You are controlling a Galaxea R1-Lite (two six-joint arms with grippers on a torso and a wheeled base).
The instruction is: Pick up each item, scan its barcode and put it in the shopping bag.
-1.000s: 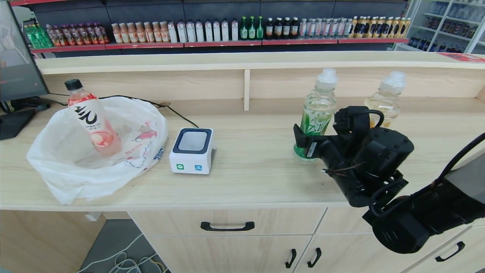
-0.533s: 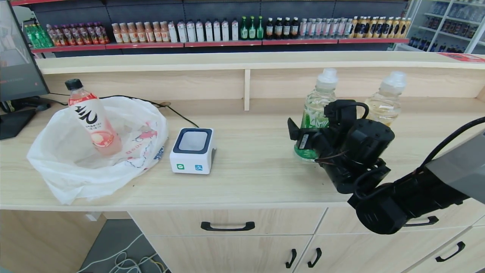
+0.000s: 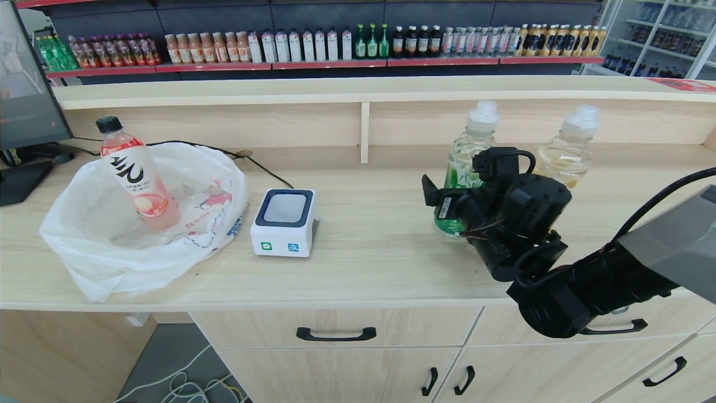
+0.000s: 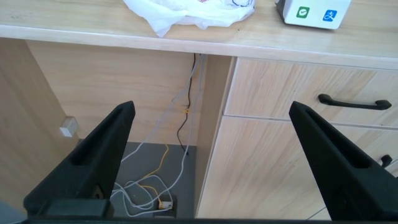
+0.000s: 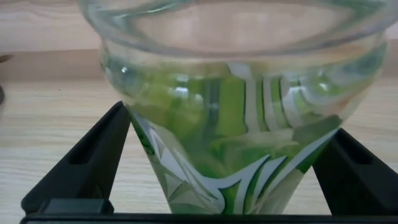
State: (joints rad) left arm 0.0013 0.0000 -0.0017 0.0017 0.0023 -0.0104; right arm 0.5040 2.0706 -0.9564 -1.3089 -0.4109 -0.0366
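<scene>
On the wooden worktop (image 3: 369, 246) a white bag (image 3: 100, 252) was laid at the left with a scanner (image 3: 283, 224) just beside it. A green bottle (image 3: 467, 151) and a yellow bottle (image 3: 568, 148) were stood at the right.

The right arm (image 3: 565, 291) is matte black, built of rounded, drum-like joint housings. It has a flat grey panel (image 3: 671, 246) on its upper link, a thick black cable (image 3: 654, 197) arching beside that panel, thin reddish wires (image 3: 482, 226) at the wrist and a small white label (image 3: 444, 208) beside them. The right end effector (image 5: 230, 121) and the left end effector (image 4: 211, 106) each have two plain black wedge-shaped fingers (image 4: 93, 162) with a shallow stepped recess along the top.
</scene>
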